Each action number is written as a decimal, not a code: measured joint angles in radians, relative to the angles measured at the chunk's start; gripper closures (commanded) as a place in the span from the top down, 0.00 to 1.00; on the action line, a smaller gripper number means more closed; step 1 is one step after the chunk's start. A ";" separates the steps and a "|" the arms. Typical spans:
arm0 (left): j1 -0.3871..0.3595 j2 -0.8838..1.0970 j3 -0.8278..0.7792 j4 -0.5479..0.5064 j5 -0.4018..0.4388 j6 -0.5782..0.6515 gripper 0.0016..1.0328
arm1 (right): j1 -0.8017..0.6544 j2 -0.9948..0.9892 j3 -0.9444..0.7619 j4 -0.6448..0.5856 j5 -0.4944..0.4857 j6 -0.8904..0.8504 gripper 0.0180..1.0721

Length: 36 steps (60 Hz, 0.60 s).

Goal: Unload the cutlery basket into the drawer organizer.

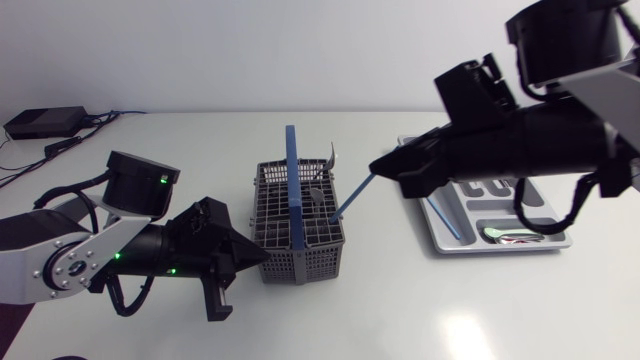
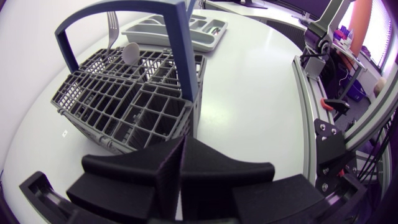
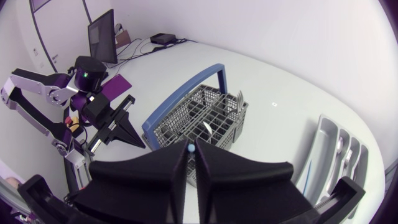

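The cutlery basket [image 1: 300,265] is grey grid mesh with a blue handle [image 1: 291,170], the drawer organizer [image 1: 500,247] pale grey, the table [image 1: 450,310] white, the left gripper [image 1: 262,256] and right gripper [image 1: 377,165] matte black, the thin utensil [image 1: 352,197] light blue.

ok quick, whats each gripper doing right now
Matte black left gripper: shut, empty, next to the grey grid cutlery basket.
Matte black right gripper: shut on a thin blue-handled utensil.

Plastic basket [image 1: 300,262], metal fork [image 2: 111,28], blue plastic utensil [image 1: 352,197], glossy table [image 1: 420,310]
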 measured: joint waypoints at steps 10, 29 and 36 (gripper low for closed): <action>0.000 -0.026 0.000 -0.022 -0.002 -0.011 0.19 | -0.114 -0.073 0.031 -0.103 -0.038 -0.064 0.10; 0.000 -0.092 0.002 -0.078 -0.008 -0.022 0.19 | -0.473 -0.063 0.090 -0.314 -0.103 -0.286 0.10; 0.000 -0.103 0.006 -0.101 -0.024 -0.022 0.19 | -0.573 -0.003 0.103 -0.336 -0.100 -0.372 0.10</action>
